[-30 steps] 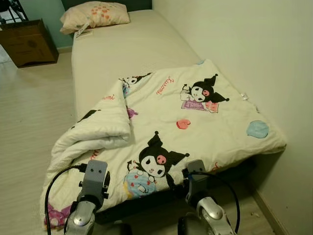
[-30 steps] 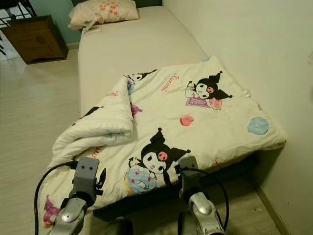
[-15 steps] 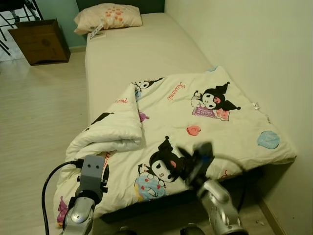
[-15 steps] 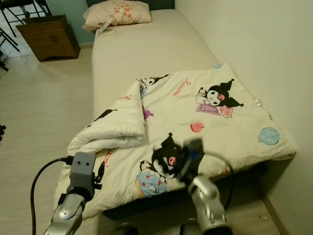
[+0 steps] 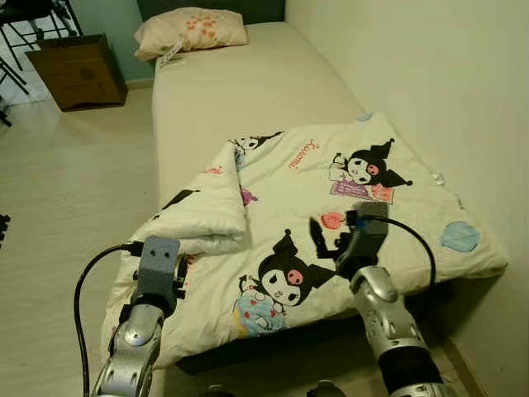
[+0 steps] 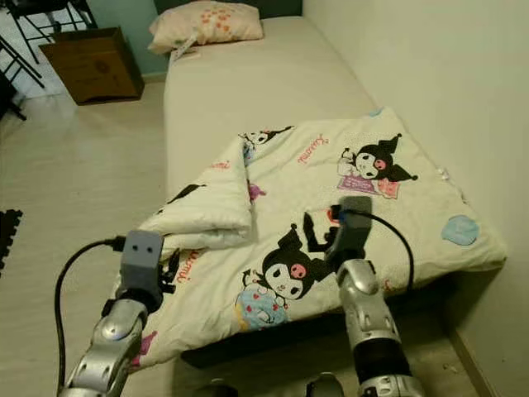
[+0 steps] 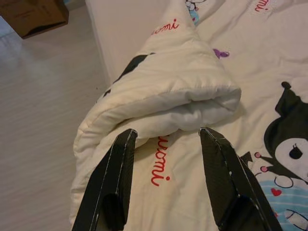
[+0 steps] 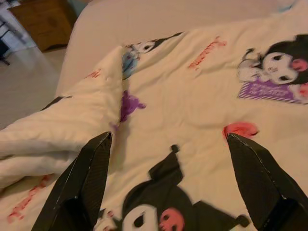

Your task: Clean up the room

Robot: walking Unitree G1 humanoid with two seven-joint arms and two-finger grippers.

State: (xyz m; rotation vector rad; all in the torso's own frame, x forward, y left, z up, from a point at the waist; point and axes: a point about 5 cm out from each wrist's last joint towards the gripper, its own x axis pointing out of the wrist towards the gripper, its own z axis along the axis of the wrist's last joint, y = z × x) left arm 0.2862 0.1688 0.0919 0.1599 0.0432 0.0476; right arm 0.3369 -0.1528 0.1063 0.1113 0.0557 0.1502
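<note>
Both tools (image 7: 166,137) (image 8: 168,144) wide open above blanket (image 5: 364,207).

The bare mattress (image 5: 248,83) from the centre up to 12 o'clock lies open, with only the pillow (image 5: 192,27) at its far end. The wall (image 5: 430,74) closes off the bed's whole 3 o'clock side. The cartoon-print quilt (image 5: 364,198) covers the near half; its folded-over roll (image 7: 159,96) at 9 o'clock is a raised hump. Bare floor (image 5: 74,182) runs along the 9 to 10 o'clock side, bounded at 11 o'clock by a brown box (image 5: 78,70).
</note>
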